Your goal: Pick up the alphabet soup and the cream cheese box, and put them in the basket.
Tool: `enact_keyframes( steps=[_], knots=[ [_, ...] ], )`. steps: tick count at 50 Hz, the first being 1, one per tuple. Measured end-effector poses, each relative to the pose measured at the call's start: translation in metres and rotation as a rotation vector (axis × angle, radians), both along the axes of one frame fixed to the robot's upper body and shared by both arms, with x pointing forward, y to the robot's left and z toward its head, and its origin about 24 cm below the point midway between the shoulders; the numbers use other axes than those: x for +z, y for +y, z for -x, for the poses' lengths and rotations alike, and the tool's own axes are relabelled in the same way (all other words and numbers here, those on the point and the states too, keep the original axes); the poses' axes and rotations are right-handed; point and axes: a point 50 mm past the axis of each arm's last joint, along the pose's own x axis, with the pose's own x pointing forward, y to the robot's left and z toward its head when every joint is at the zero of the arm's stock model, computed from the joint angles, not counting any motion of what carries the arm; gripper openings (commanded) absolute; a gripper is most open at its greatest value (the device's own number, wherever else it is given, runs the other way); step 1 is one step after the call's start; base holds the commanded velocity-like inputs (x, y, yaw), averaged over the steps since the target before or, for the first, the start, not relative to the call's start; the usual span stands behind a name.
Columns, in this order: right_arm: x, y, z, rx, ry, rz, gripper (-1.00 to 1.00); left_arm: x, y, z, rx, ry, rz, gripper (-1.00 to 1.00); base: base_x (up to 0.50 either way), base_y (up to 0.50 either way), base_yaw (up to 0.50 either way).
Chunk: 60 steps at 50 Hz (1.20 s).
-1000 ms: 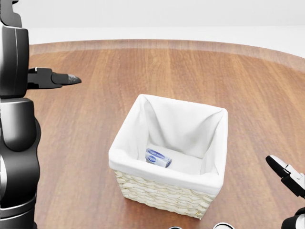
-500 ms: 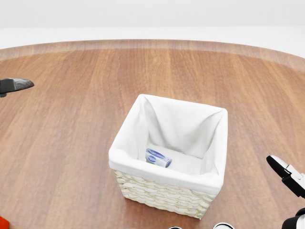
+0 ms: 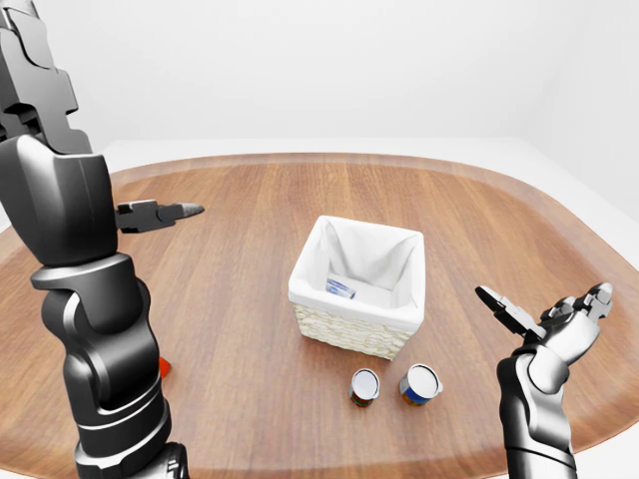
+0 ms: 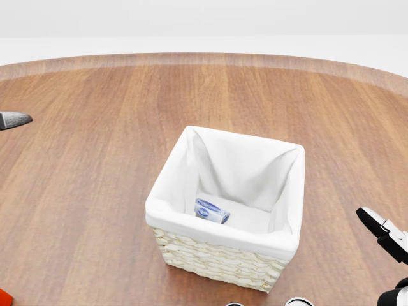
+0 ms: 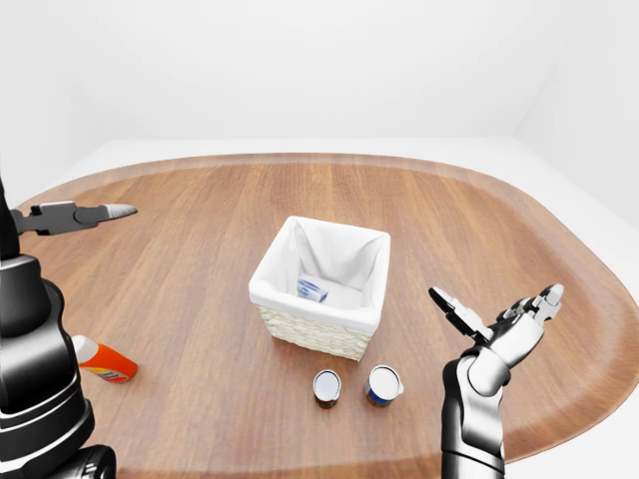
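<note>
Inside basket [image 4: 223, 258]: likely cream cheese box [image 4: 211, 210], delivered. Just below basket on worktop [image 5: 200, 200]: two cans [image 5: 326, 387], soup presumably among them. Left robot hand [image 3: 150, 215] withdrawn leftward, spread, empty; right robot hand [image 5: 499, 324] open, empty.

A rounded wooden table [image 5: 419, 215] stands on white floor before plain white walls.

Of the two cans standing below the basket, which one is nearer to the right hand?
The blue-sided can, on the right of the pair; the darker can stands farther from the right hand.
</note>
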Motion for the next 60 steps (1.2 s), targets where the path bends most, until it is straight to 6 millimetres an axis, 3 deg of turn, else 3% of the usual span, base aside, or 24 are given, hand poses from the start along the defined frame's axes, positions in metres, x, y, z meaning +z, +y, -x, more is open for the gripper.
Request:
enact_keyframes(
  steps=[24,42,60],
  knots=[
    [-0.003,0.01,0.011,0.013,0.02,0.019,1.0,0.004,0.003,0.002,0.0,-0.016,0.004,1.0,0.0,0.0,0.0],
    [-0.032,0.022,0.027,0.067,0.165,0.065,1.0,0.003,0.007,-0.001,0.041,-0.034,0.005,1.0,0.0,0.0,0.0],
    [-0.045,0.034,0.045,0.234,0.256,0.123,1.0,0.002,0.009,-0.004,0.062,-0.03,-0.001,1.0,0.0,0.0,0.0]
  ],
)
